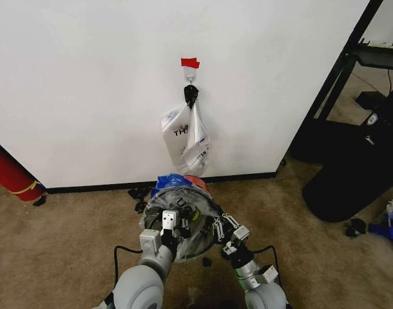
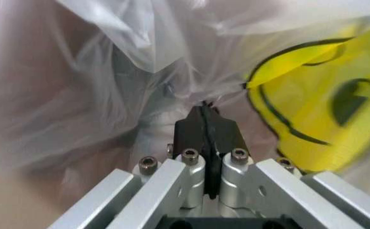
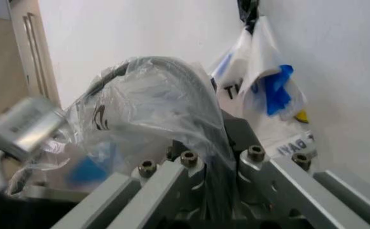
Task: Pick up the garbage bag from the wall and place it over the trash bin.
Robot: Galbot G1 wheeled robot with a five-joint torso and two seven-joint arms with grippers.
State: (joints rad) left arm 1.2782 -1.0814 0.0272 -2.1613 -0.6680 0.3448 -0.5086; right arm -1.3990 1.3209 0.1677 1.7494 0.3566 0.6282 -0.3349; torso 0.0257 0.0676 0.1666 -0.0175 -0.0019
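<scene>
Right now we see the garbage bag (image 1: 177, 215) pulled over the round top of the trash bin (image 1: 195, 244), which stands on the tan carpet (image 1: 67, 244) close to the wall (image 1: 87, 77). Its thin plastic spreads flat across the rim, and a blue patch bunches at the far edge, toward the wall. Our left gripper (image 1: 170, 221) sits at the middle of the bin's opening, and in the left wrist view its black fingers (image 2: 204, 131) are pressed tight together on a fold of the plastic. Our right gripper (image 1: 222, 226) is on the near right side of the rim; in the right wrist view plastic drapes over its fingers, so we cannot tell how they are set. Up on the wall, more white bags (image 1: 187, 138) hang straight down from a small hook (image 1: 191, 78) under a strip of red tape (image 1: 190, 63). Off to the right stands a big black bin (image 1: 357, 167), well apart. A red thing (image 1: 9, 174) leans by the wall on the left.
</scene>
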